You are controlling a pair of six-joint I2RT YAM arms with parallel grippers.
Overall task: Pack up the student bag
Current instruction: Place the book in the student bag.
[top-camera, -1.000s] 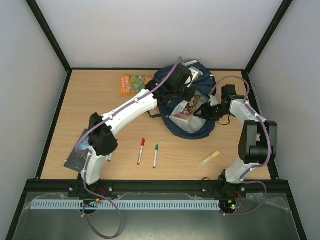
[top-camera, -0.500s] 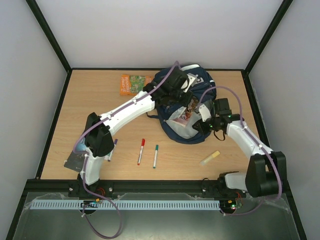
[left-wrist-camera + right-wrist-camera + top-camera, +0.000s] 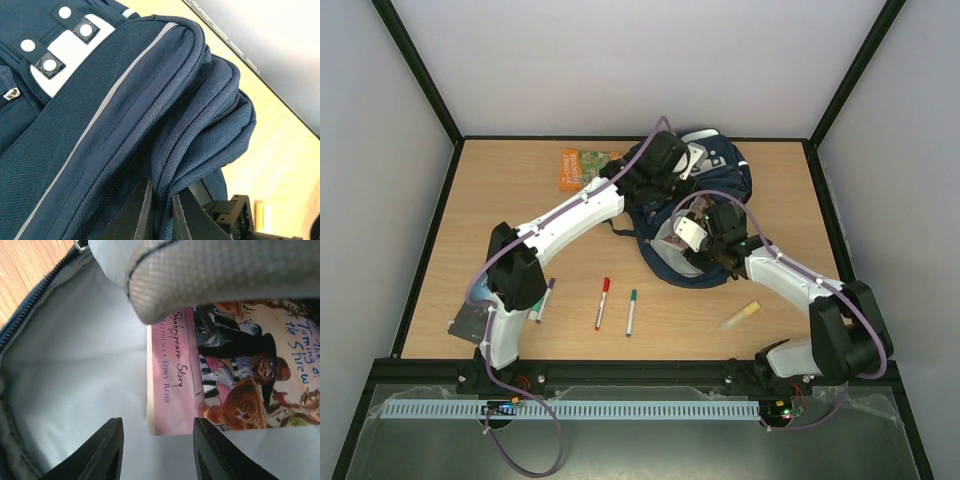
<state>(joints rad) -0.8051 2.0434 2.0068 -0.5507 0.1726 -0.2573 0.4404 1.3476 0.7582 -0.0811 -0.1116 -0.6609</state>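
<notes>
Book-loading step in hand: the large navy-blue fabric backpack [image 3: 725, 165] lies by the wooden desk's [image 3: 510, 210] far edge, right of centre, with the left gripper [image 3: 160, 200] clamped on its rim and the right gripper [image 3: 156, 429] spread wide inside over a pink-spined illustrated paperback [image 3: 222, 385]; a clean withdrawal is judged next.

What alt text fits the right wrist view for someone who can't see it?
A paperback, The Taming of the Shrew, lies inside the student bag on its pale lining. The right tool is open, its fingers framing the paperback's spine corner.
</notes>
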